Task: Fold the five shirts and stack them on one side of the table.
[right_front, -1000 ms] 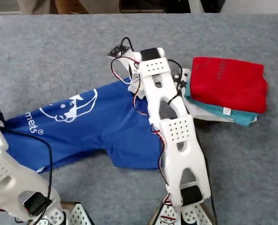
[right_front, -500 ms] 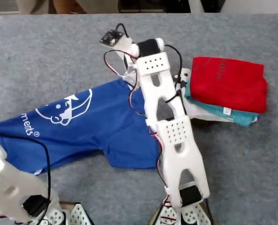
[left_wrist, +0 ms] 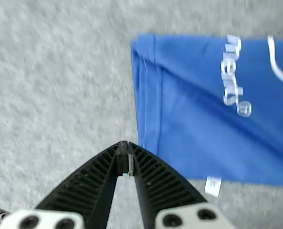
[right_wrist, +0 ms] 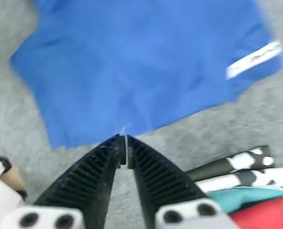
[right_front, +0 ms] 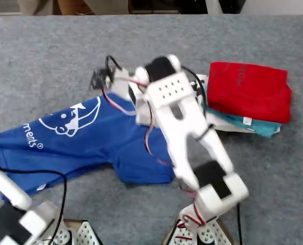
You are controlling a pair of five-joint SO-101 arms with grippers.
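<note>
Overhead, the blue shirt (right_front: 90, 140) lies flat on the grey tabletop (right_front: 49, 51), print up. Its long axis runs sideways, with one end near the stack of folded shirts (right_front: 248, 94). The right arm (right_front: 182, 117) crosses over that end. From the left wrist, the left claw (left_wrist: 126, 157) is clenched on nothing, its tips just beside the shirt's hemmed edge. From the right wrist, the right claw (right_wrist: 124, 145) is clenched and empty above the shirt's border, and the stack is close by.

The table (right_front: 49, 56) is covered edge to edge in grey, felt-like cloth, and beyond its far edge runs a dark strip (right_front: 192, 6), with tan shapes (right_front: 74, 6) far left and a pale patch (right_front: 279, 5) far right.
</note>
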